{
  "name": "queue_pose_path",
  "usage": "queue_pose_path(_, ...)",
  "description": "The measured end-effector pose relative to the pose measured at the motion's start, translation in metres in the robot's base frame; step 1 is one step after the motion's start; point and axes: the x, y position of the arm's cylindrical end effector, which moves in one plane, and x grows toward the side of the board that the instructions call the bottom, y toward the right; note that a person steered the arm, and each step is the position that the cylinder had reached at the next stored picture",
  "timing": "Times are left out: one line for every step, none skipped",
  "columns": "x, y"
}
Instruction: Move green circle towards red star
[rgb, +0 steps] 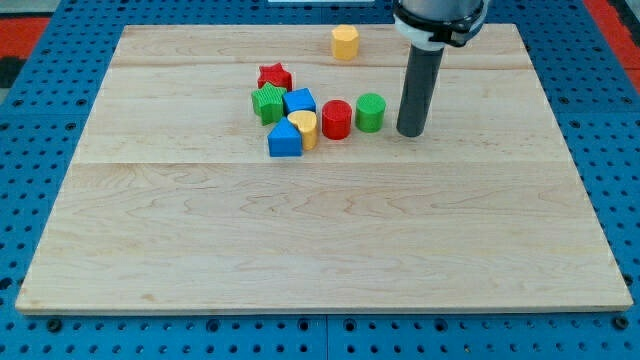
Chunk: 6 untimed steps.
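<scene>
The green circle (370, 111) stands on the wooden board just right of a red circle (336, 119). The red star (275, 77) lies to the upper left, at the top of the cluster. My tip (411, 131) rests on the board just right of the green circle, a small gap away from it. The dark rod rises from the tip toward the view's top.
In the cluster are a green star (267, 102), a blue cube (299, 101), a yellow heart (307, 128) and a blue block (284, 139). A yellow hexagon (345, 42) stands alone near the board's top edge. The board (320, 240) lies on a blue pegboard.
</scene>
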Motion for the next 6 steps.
queue_pose_path(-0.01,-0.021)
queue_pose_path(-0.01,-0.044)
queue_pose_path(-0.011,-0.06)
queue_pose_path(-0.017,-0.062)
queue_pose_path(-0.036,-0.055)
queue_pose_path(-0.066,-0.054)
